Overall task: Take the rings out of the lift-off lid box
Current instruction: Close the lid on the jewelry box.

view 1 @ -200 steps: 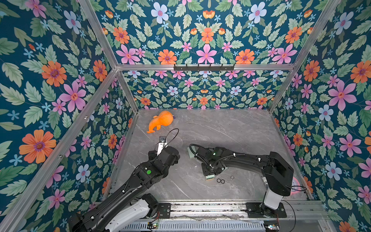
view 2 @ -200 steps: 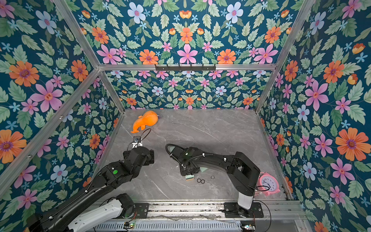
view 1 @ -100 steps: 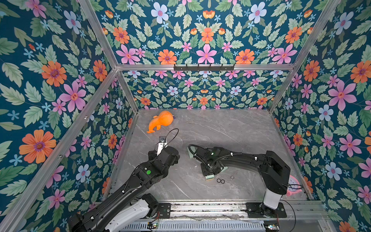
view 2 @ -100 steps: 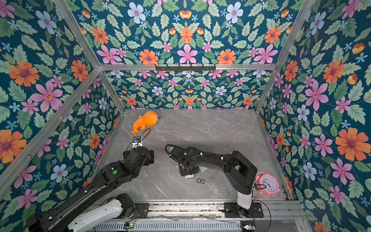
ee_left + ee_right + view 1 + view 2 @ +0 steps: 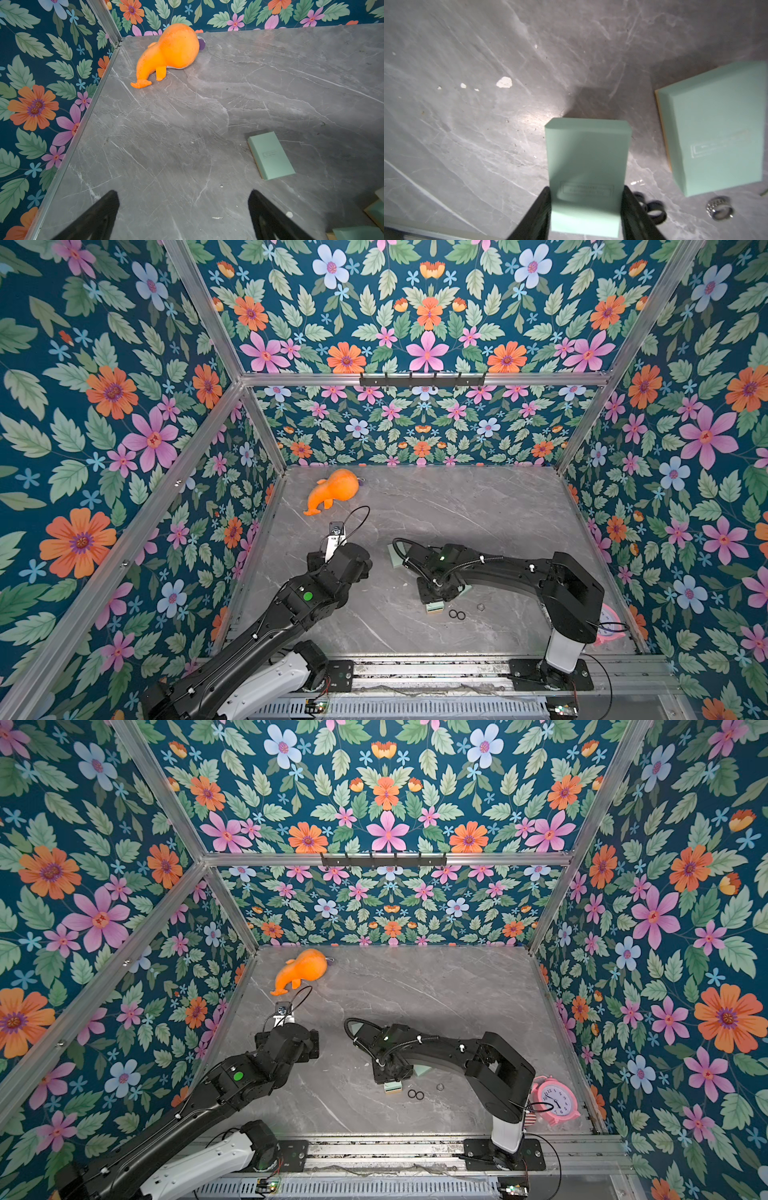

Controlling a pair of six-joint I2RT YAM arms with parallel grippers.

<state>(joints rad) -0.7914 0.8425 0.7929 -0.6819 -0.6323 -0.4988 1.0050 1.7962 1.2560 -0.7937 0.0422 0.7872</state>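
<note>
My right gripper (image 5: 586, 189) is shut on a mint-green part of the lift-off lid box (image 5: 586, 166), gripping it by its two sides low over the table; in both top views it shows under the gripper head (image 5: 435, 608) (image 5: 392, 1088). Two black rings (image 5: 652, 209) (image 5: 457, 614) lie on the table right beside it, and a silvery ring (image 5: 719, 208) (image 5: 481, 607) lies a little further off. A second mint-green part (image 5: 716, 133) lies flat nearby. My left gripper (image 5: 184, 207) is open over bare table, away from the box.
A third mint-green flat part (image 5: 271, 155) (image 5: 392, 556) lies behind the right arm. An orange plush toy (image 5: 332, 491) sits at the back left. A pink alarm clock (image 5: 555, 1100) stands by the right arm's base. Flowered walls close in three sides.
</note>
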